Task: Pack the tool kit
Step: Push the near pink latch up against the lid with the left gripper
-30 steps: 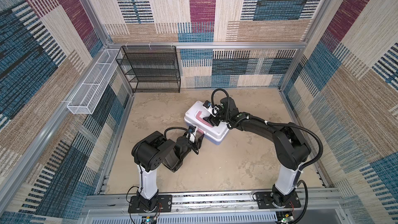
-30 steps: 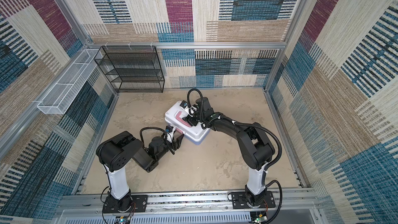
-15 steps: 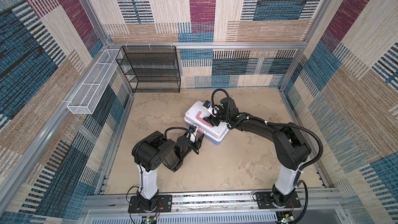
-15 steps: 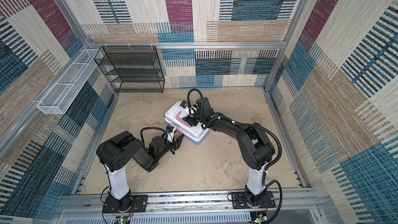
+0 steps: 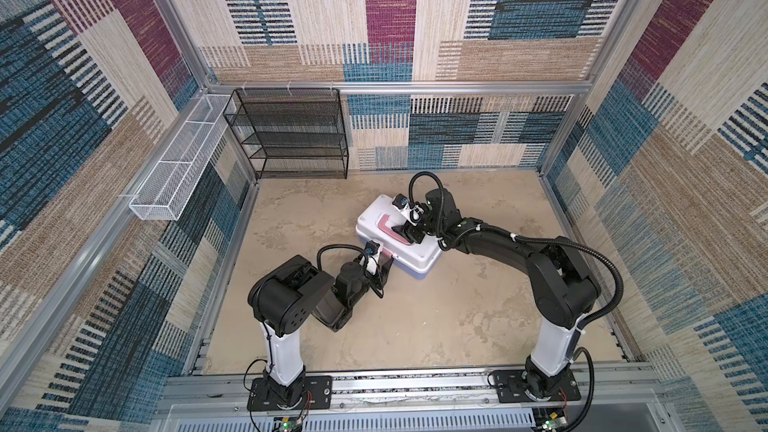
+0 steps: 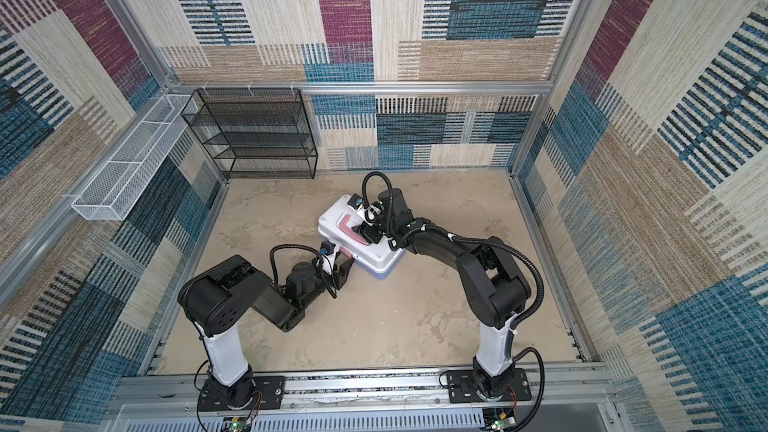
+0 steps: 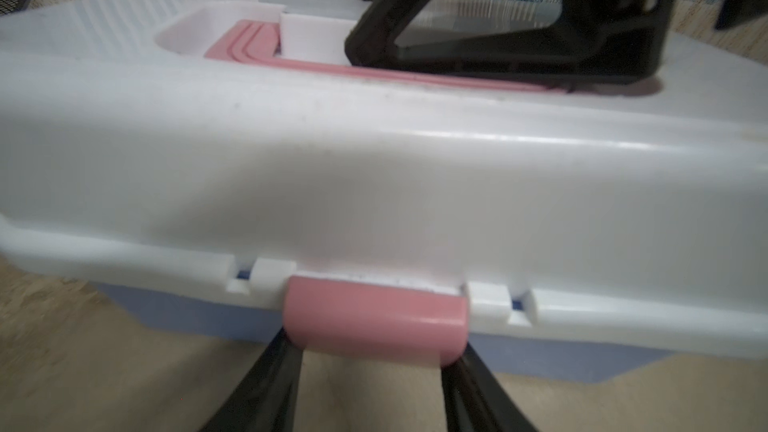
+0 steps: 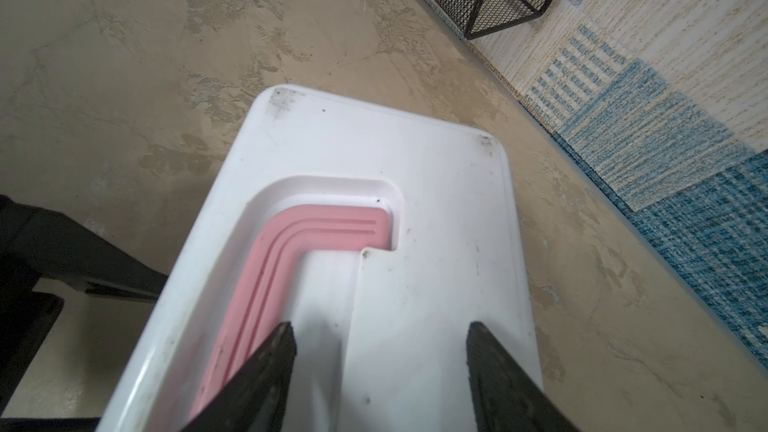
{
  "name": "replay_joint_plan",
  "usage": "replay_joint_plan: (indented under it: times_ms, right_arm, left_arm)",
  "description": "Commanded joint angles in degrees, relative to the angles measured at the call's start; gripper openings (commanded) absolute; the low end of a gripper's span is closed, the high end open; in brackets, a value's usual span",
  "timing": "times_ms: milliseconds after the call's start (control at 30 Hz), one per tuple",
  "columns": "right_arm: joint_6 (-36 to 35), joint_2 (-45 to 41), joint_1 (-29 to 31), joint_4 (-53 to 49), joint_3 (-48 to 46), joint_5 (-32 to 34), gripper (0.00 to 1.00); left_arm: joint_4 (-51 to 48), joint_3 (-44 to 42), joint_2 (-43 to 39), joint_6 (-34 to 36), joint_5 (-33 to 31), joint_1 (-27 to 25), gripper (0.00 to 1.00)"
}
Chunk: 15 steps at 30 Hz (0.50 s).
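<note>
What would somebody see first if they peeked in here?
A white tool kit with a pink handle sits in the middle, lid down. The right end effector stands open over the lid, and the left end effector is at the pink latch. Bright patchwork walls surround everything.

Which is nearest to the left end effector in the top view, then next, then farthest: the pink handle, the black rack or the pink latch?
1. The pink latch: right at the tips of the left end effector, on the near side of the tool kit.
2. The pink handle: just beyond, on the tool kit's top.
3. The black rack: far back on the left.
</note>
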Motion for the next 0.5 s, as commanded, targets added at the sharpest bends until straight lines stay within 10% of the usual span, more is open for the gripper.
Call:
replay_joint_plan:
  times_ms: [0, 467]
  right_arm:
    - [-0.10, 1.72, 0.16, -22.18, -1.60, 2.92, 0.67]
    - [0.04, 1.72, 0.16, -21.79, -1.81, 3.18, 0.67]
  left_arm:
    - [-0.15, 0.57, -0.38, 0.92, 0.72, -0.05, 0.51]
    - [-7.35, 1.36, -4.44, 1.86, 1.55, 0.00, 0.41]
